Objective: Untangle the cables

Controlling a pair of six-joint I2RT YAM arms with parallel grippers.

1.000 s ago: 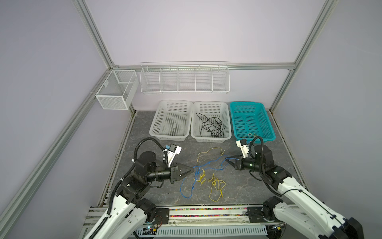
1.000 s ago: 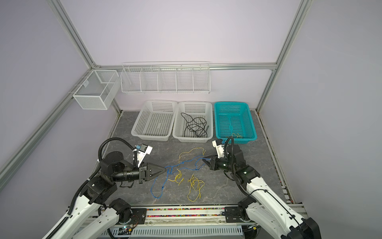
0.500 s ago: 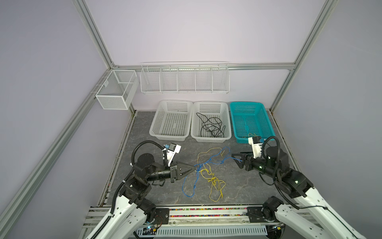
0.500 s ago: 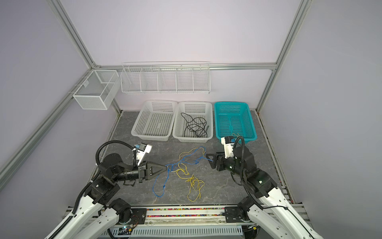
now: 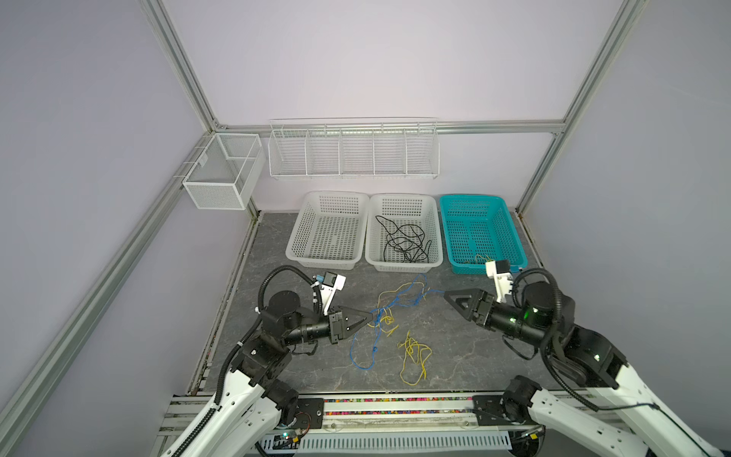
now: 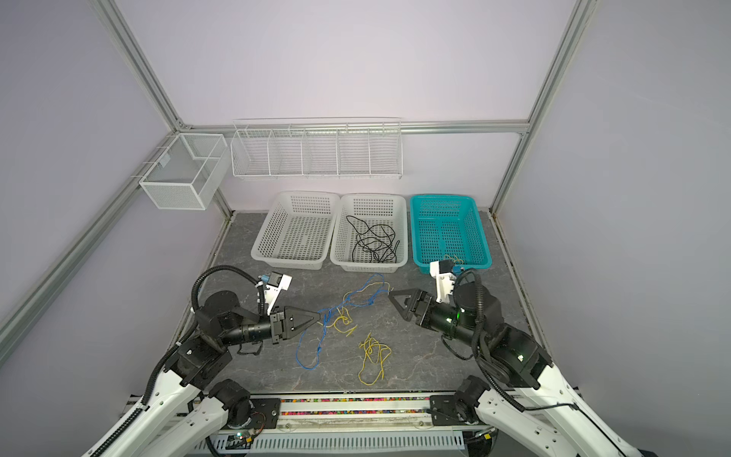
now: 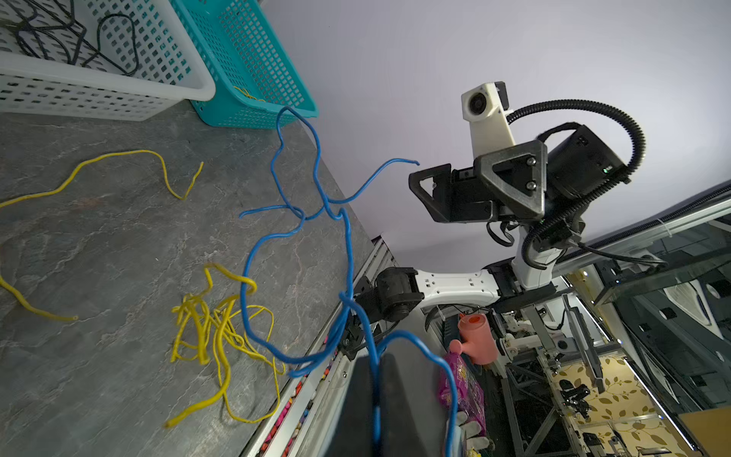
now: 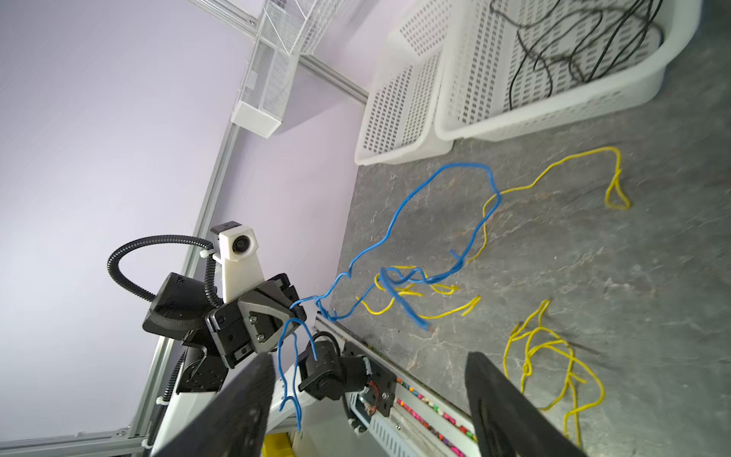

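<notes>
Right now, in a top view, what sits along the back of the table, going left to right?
A white basket → second white basket, with black cables inside → teal basket.

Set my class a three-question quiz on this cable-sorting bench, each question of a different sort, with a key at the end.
1. True or false: the right gripper is clamped on a cable.
2. Which basket holds the black cables? A the left white one, B the middle white one, C the teal one.
3. Fill in the gap: the left gripper is shut on the ___ cable.

Key
1. False: its jaws stand open with nothing between them.
2. B, the middle white basket.
3. Blue: the blue cable runs out from the closed jaws.
</notes>
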